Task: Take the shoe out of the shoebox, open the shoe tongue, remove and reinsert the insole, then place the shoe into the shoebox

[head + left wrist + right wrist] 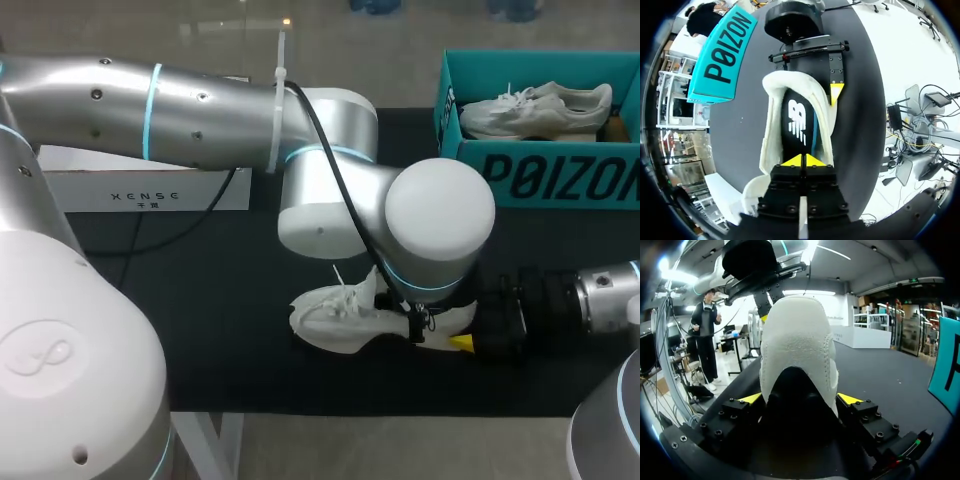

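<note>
Shoe (335, 322), white, stands upright near the middle of the black bench (200, 300), toe toward 9 o'clock and heel toward 3 o'clock in the head view; black insole (797, 127) with a white logo lies inside the opening; right hand (800, 399) comes in from 3 o'clock and holds the heel, one yellow-tipped finger on each side; left hand (803, 161) hangs over the opening, tips narrow and pressed together at its toe end, cannot tell if anything thin is pinched; left arm (330, 190) covers part of the shoe; teal shoebox (560, 175) at 1 o'clock, open, well apart from the shoe; second shoe (535, 108) lies inside it; white box (150, 190) at 10 o'clock.
</note>
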You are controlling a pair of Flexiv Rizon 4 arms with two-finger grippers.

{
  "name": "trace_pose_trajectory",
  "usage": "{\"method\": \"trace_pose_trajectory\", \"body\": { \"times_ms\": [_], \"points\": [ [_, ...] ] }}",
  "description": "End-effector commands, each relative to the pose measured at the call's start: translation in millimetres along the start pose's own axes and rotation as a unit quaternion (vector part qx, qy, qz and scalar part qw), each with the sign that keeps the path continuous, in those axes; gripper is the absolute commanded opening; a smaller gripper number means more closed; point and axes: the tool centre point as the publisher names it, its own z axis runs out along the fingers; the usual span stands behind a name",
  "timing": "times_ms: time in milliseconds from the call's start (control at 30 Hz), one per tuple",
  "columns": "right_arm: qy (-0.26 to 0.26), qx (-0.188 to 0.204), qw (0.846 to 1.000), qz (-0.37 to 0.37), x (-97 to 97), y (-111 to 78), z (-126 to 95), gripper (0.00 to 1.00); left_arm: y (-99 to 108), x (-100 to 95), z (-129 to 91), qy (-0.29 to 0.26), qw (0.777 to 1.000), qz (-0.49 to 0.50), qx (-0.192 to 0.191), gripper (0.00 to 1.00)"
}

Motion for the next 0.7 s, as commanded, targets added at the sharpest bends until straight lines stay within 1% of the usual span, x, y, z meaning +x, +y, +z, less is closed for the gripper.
{"method": "trace_pose_trajectory", "body": {
  "times_ms": [33,167,267,467,700],
  "points": [
    [-0.001,0.001,1.000,0.001,0.5,-3.4,1.8,0.00,13.1,-5.4,-23.7,-0.005,1.000,-0.011,0.011,0.00],
    [-0.001,0.001,1.000,0.001,0.5,-3.4,1.8,0.00,17.9,-9.9,-32.3,-0.006,1.000,-0.023,0.016,0.00],
    [-0.001,0.001,1.000,0.001,0.5,-3.4,1.8,0.00,19.0,-9.4,-34.5,-0.005,1.000,-0.020,0.017,0.00],
    [-0.001,0.001,1.000,0.001,0.5,-3.4,1.8,0.00,9.8,-6.7,-23.7,0.022,1.000,-0.013,0.003,0.00],
    [-0.001,0.001,1.000,0.001,0.5,-3.4,1.8,0.00,-9.7,-7.9,-9.5,0.055,0.998,-0.022,-0.006,0.00]
  ]
}}
